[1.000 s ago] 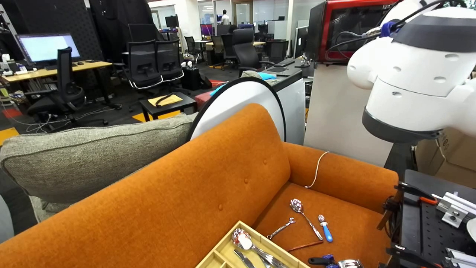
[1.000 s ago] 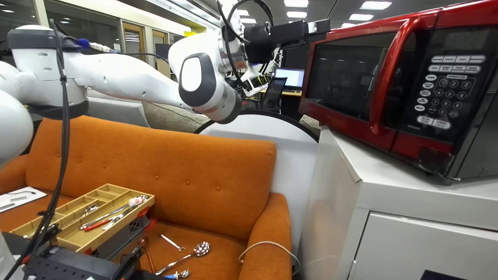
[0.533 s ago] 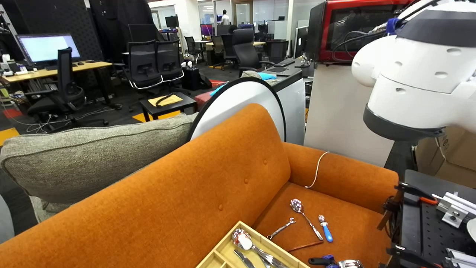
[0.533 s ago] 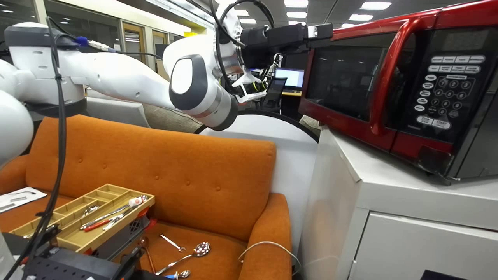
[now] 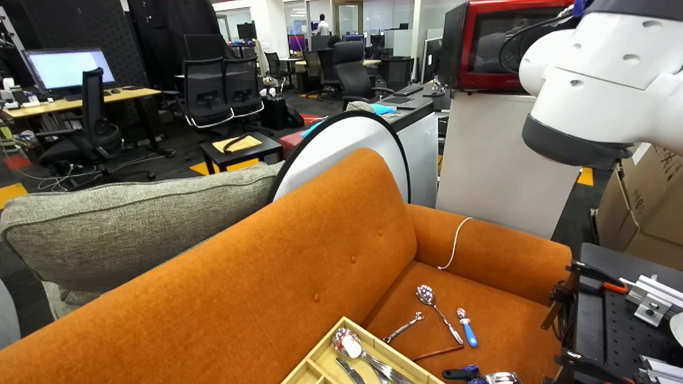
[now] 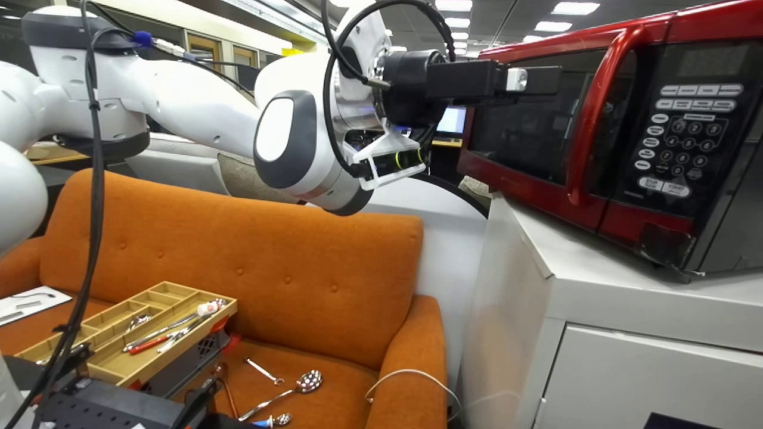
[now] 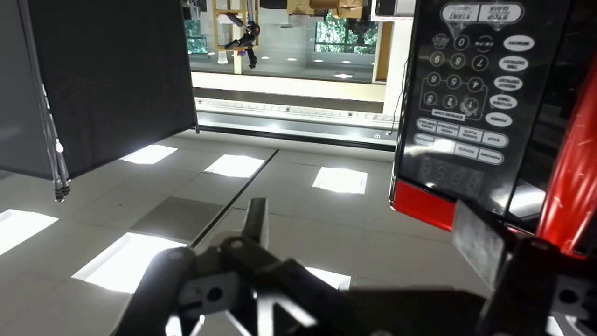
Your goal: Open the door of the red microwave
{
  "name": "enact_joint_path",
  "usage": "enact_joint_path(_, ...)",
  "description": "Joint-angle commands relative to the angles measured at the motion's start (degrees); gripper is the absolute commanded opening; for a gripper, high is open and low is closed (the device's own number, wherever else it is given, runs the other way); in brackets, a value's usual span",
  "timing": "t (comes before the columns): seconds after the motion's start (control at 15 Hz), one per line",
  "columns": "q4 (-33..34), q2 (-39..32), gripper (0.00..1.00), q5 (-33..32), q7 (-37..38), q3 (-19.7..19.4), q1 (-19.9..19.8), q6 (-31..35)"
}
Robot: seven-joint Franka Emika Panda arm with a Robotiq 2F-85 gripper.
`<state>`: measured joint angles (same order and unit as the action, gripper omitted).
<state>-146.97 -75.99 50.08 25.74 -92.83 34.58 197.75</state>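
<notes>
Nearest in the wrist view, the gripper (image 7: 364, 226) had its two fingers (image 7: 478, 245) well spread, one of them near the handle (image 7: 573, 172) (whether it touched, I could not tell). Next came the closed door (image 6: 530, 125) of the red microwave (image 6: 635, 143), which in an exterior view stood obliquely on the white pedestal (image 6: 620, 298), behind its near corner. The farthest were the ceiling lights (image 7: 340, 180), shining.

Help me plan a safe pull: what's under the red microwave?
A white cabinet supports the red microwave, the cabinet's top partly showing in front. The part directly beneath the microwave is covered and cannot be seen.
</notes>
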Motion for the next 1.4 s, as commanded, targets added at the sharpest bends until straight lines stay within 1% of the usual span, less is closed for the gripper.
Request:
enact_joint_path(0.0, 0.1, 0.27, 1.0, 0.0, -0.14, 0.02, -0.01, 0.0)
enact_joint_path(0.4, 0.76, 0.92, 1.0, -0.43, -0.43, 0.25, -0.31, 0.0)
enact_joint_path(0.47, 1.8, 4.35, 1.0, -0.29, -3.45, 0.93, -0.37, 1.19)
enact_joint_path(0.53, 2.09, 6.55, 1.0, -4.31, -1.79, 0.8, 0.35, 1.16)
enact_joint_path(0.6, 3.25, 8.52, 1.0, -6.74, -1.76, 1.06, 0.63, 1.09)
enact_joint_path(0.73, 5.25, 12.19, 1.0, -11.4, -1.86, 1.48, -0.12, 1.18)
enact_joint_path(0.8, 6.43, 14.1, 1.0, -10.47, -4.57, 2.04, -0.72, 1.28)
enact_joint_path(0.87, 6.82, 15.92, 1.0, -11.79, -5.15, 1.85, -1.13, 1.41)
enact_joint_path(1.13, 7.09, 20.51, 1.0, -12.91, -8.76, 1.12, -2.69, 0.78)
enact_joint_path(1.33, 7.18, 25.96, 1.0, -15.37, -10.81, 1.02, -2.62, 0.78)
